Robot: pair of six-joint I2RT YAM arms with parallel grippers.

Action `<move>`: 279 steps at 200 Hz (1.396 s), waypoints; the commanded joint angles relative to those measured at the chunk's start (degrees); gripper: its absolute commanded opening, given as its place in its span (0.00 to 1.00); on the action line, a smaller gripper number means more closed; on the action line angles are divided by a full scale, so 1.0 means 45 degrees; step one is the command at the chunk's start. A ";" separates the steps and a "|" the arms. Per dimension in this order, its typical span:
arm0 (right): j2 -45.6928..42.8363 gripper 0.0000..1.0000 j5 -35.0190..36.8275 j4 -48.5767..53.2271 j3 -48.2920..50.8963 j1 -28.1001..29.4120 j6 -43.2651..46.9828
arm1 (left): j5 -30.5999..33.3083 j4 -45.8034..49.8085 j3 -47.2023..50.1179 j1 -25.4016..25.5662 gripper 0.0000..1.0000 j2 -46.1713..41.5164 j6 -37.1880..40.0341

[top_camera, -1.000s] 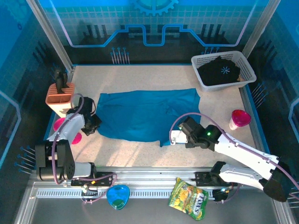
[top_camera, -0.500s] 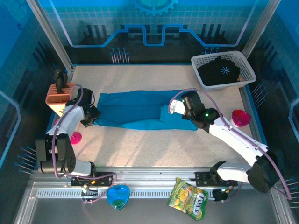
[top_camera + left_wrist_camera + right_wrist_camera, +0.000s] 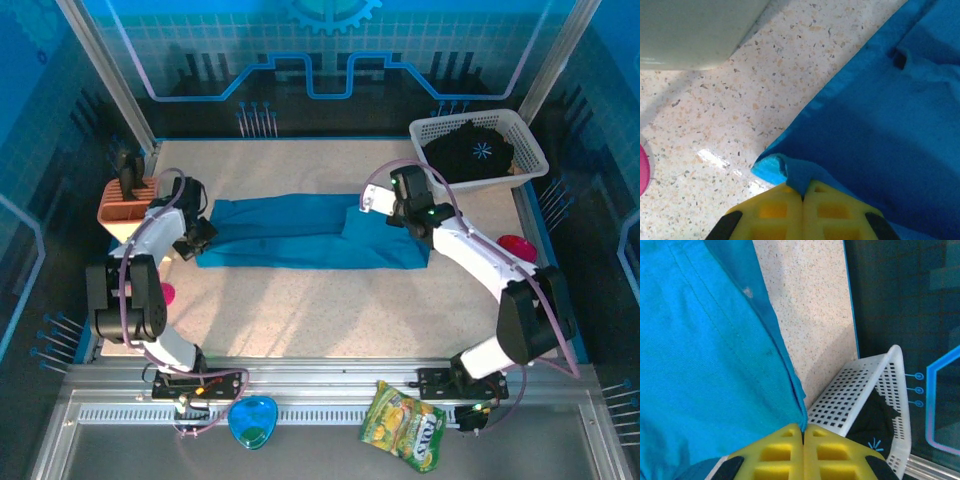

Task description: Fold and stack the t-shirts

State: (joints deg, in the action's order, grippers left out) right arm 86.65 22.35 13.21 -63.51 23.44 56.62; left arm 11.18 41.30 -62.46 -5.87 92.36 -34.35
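While both end effectors (image 3: 802, 191) (image 3: 803, 430) pinch teal t-shirt (image 3: 290, 235) — arms (image 3: 150, 240) (image 3: 470, 255) outstretched.

Bare across the near bench (image 3: 310, 320), in front of the teal t-shirt (image 3: 290, 240); open too along the far strip behind it. Hemmed in far right by the white mesh basket (image 3: 531, 140), just beside the right pincer (image 3: 803, 429). Crowded at left by the orange holder (image 3: 125, 208), near the left pincer (image 3: 802, 192). Pink cup (image 3: 515, 246) at the right edge.

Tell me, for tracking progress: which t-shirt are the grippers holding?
The teal-blue t-shirt, lying on the table and pinched at both ends; the black t-shirt sits untouched in the white basket.
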 commanded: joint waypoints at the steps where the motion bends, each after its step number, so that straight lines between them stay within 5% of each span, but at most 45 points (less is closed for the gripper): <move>1: 0.0677 0.00 -0.0517 -0.0781 -0.0548 -0.0333 0.0104 | 0.0582 0.0127 -0.0454 -0.0083 0.00 0.0650 -0.0064; 46: 0.2195 0.00 0.0167 -0.1232 -0.1040 -0.0580 -0.0845 | 0.0795 -0.0144 -0.0852 -0.0083 0.00 0.1937 -0.0162; 141: 0.5208 0.00 0.2673 -0.1999 -0.2418 -0.0962 -0.4518 | 0.0660 -0.0252 -0.1315 0.0127 0.33 0.1886 0.0035; 191: 0.4837 0.47 0.2688 -0.1698 -0.2471 -0.1211 -0.7011 | 0.0590 -0.0051 -0.1500 0.0425 0.53 0.1271 0.0109; 229: 0.3314 0.56 0.1552 0.0013 -0.2411 -0.1211 -0.9328 | -0.0196 -0.0588 -0.1219 0.0671 0.83 0.0223 0.0616; 279: 0.1291 0.64 -0.0861 0.4393 -0.2870 -0.1225 -1.4120 | -0.1047 -0.1033 -0.1731 0.1238 0.51 -0.1192 0.1991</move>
State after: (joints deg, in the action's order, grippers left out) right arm 96.60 26.65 20.78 -74.56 18.31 8.29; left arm 9.76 37.65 -67.48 -1.43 89.36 -29.54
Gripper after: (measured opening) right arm 0.629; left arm 0.601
